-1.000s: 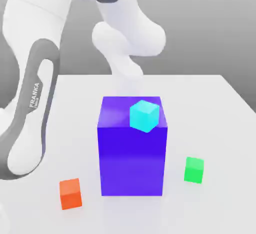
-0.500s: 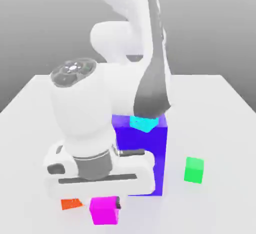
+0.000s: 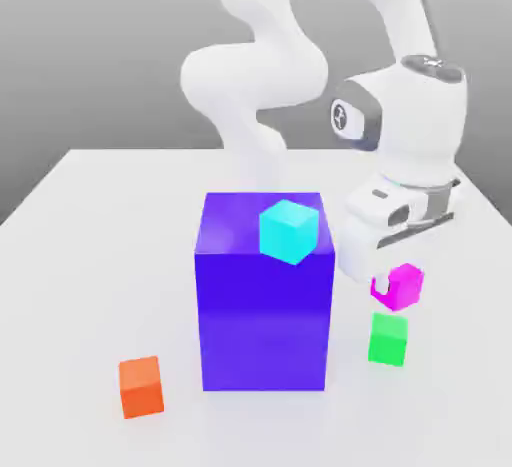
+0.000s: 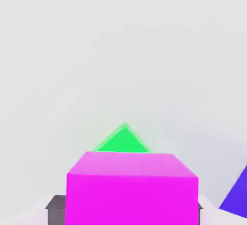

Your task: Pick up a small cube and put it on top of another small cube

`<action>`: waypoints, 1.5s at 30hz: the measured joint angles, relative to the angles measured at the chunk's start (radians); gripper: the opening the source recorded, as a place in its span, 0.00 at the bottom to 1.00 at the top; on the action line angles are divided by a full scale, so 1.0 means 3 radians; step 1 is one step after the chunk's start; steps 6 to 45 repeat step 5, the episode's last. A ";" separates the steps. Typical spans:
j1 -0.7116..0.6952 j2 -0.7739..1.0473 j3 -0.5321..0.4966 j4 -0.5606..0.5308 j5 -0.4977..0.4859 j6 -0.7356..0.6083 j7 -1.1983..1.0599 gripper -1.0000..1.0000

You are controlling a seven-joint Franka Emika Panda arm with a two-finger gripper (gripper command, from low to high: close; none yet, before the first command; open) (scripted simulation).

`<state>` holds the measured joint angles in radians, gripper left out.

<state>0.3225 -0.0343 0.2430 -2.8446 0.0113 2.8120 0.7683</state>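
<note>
The hand [image 3: 397, 286] sits at the right of the exterior frame, lower middle, its fingers pinching the magenta cube [image 3: 403, 286] clear of the counter [image 3: 90, 255]. The green cube [image 3: 388, 339] rests on the counter directly beneath, slightly toward the frame's left; a narrow gap separates the two and they do not touch. In the hand view the magenta cube [image 4: 132, 185] occupies the lower centre, and a corner of the green cube [image 4: 123, 141] shows just beyond its upper edge.

Judgement: the carry is near its end. The coming move turns on this vertical relation: the target lies below the hand with a small sideways offset, calling for fine centring, then a short descent and release.

The blue-purple block [image 3: 263, 305] stands close to the hand's left in the exterior frame; clearance is tight.
</note>
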 joint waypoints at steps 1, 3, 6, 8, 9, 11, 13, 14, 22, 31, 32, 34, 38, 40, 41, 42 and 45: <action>-0.0015 0.0115 -0.0008 0.0003 -0.0089 0.0110 0.0062 0.00; 0.0009 0.0331 -0.0071 0.0010 -0.0274 0.0310 0.0194 1.00; 0.0008 0.0331 -0.0071 0.0010 -0.0274 0.0310 0.0194 1.00; 0.0008 0.0331 -0.0071 0.0010 -0.0274 0.0310 0.0194 1.00; 0.0008 0.0331 -0.0071 0.0010 -0.0274 0.0310 0.0194 1.00; 0.0008 0.0331 -0.0071 0.0010 -0.0274 0.0310 0.0194 1.00; 0.0008 0.0331 -0.0071 0.0010 -0.0274 0.0310 0.0194 1.00; 0.0008 0.0331 -0.0071 0.0010 -0.0274 0.0310 0.0194 1.00; 0.0008 0.0331 -0.0071 0.0010 -0.0274 0.0310 0.0194 1.00; 0.0008 0.0331 -0.0071 0.0010 -0.0274 0.0310 0.0194 1.00; 0.0008 0.0331 -0.0071 0.0010 -0.0274 0.0310 0.0194 1.00; 0.0008 0.0331 -0.0071 0.0010 -0.0274 0.0310 0.0194 1.00; 0.0008 0.0331 -0.0071 0.0010 -0.0274 0.0310 0.0194 1.00; 0.0008 0.0331 -0.0071 0.0010 -0.0274 0.0310 0.0194 1.00; 0.0008 0.0331 -0.0071 0.0010 -0.0274 0.0310 0.0194 1.00; 0.0008 0.0331 -0.0071 0.0010 -0.0274 0.0310 0.0194 1.00; 0.0008 0.0331 -0.0071 0.0010 -0.0274 0.0310 0.0194 1.00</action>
